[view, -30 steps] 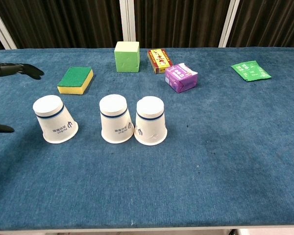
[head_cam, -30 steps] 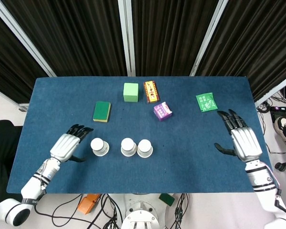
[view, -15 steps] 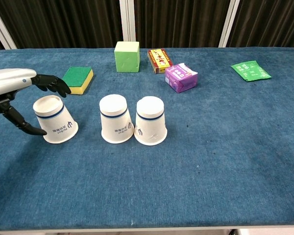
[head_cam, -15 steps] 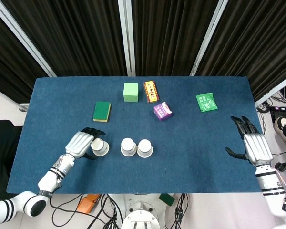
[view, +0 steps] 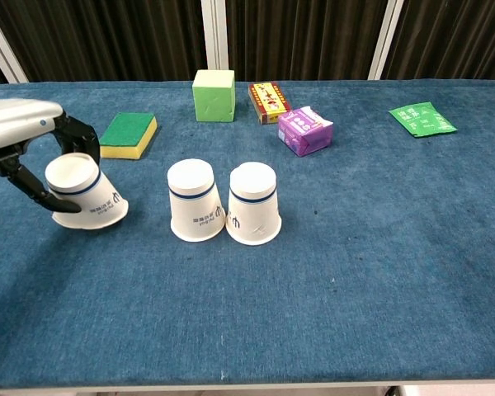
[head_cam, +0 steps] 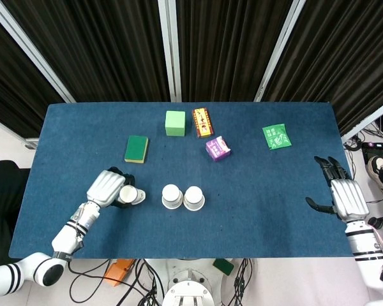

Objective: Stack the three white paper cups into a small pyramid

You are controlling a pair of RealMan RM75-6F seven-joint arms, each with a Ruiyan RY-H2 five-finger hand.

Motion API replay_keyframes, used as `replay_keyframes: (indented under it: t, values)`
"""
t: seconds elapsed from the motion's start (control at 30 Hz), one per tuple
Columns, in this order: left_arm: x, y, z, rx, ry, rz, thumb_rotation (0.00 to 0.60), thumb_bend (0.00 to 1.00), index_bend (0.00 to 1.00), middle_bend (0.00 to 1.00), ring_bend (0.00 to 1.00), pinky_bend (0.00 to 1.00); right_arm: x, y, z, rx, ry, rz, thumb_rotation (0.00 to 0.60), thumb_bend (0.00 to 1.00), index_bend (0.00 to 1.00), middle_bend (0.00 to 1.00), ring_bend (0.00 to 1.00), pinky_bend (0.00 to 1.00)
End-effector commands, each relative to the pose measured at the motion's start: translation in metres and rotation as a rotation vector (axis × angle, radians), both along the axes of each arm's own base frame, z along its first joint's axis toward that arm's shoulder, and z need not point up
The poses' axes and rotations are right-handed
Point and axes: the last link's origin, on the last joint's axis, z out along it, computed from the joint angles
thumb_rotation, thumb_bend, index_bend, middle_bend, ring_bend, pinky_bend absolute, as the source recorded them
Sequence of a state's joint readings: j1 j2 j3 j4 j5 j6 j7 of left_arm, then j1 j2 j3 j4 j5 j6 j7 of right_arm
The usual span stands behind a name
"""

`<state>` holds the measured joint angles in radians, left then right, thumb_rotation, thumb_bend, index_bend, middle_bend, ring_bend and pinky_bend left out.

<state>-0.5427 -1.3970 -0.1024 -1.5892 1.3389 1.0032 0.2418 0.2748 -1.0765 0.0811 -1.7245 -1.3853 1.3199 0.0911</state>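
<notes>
Three white paper cups with a blue band stand upside down on the blue table. The middle cup (head_cam: 171, 196) (view: 195, 200) and the right cup (head_cam: 193, 197) (view: 253, 204) stand touching near the front centre. My left hand (head_cam: 108, 187) (view: 29, 140) grips the left cup (head_cam: 129, 194) (view: 82, 195), which is tilted towards the hand with one edge of its rim on the cloth. My right hand (head_cam: 345, 194) hovers open at the table's right edge, far from the cups; the chest view does not show it.
Along the back of the table (head_cam: 255, 191) lie a green-and-yellow sponge (head_cam: 136, 148) (view: 128, 134), a green block (head_cam: 175, 122) (view: 214, 95), a red-and-yellow box (head_cam: 202, 122) (view: 268, 102), a purple packet (head_cam: 217, 148) (view: 305, 130) and a green sachet (head_cam: 276, 136) (view: 421, 119).
My left hand has moved in from the left and closed around the left cup, tipping it. My right hand has drawn back towards the table's right edge.
</notes>
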Motion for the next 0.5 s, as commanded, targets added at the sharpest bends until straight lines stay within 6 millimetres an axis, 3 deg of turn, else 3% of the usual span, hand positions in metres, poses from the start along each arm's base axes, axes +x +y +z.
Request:
replay_keyframes:
  t: [0.03,0.3,0.5]
  values:
    - [0.013,0.002,0.012,0.013,-0.04,-0.02,0.6,0.15,0.49,0.55,0.48,0.31,-0.001,0.0,0.005,-0.014,-0.003,-0.002,0.6,0.33,0.0,0.16,0.06,0.19]
    - [0.073,0.008,0.037,-0.042,-0.178,-0.105,0.6,0.15,0.49,0.55,0.48,0.31,-0.001,-0.001,0.022,-0.045,-0.001,-0.009,0.6,0.33,0.0,0.16,0.06,0.19]
    - [0.111,0.012,0.03,-0.083,-0.171,-0.171,0.6,0.15,0.49,0.55,0.48,0.31,-0.001,0.0,0.029,-0.058,0.001,-0.013,0.6,0.33,0.0,0.16,0.06,0.19]
